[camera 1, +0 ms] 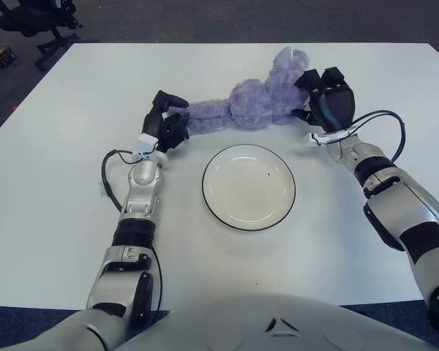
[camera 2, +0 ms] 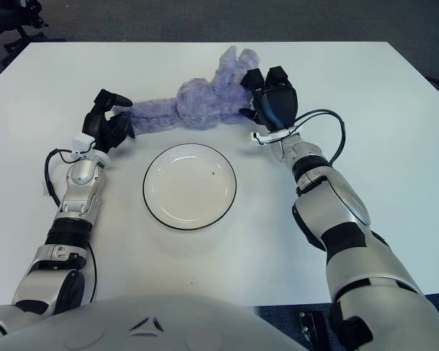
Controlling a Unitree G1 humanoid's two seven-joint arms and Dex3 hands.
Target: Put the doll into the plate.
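1. Left eye view: I see the purple doll (camera 1: 245, 110) stretched across the upper centre of the white table (camera 1: 58, 183), just above the plate (camera 1: 249, 186) at mid-frame. My left hand (camera 1: 164, 126), left of centre, has its fingers curled around the doll's thin left end. My right hand (camera 1: 328, 104), upper right, is closed on the doll's bulkier right end.

2. Right eye view: the same doll sits upper centre, held between both hands, apart from the plate, which holds nothing.
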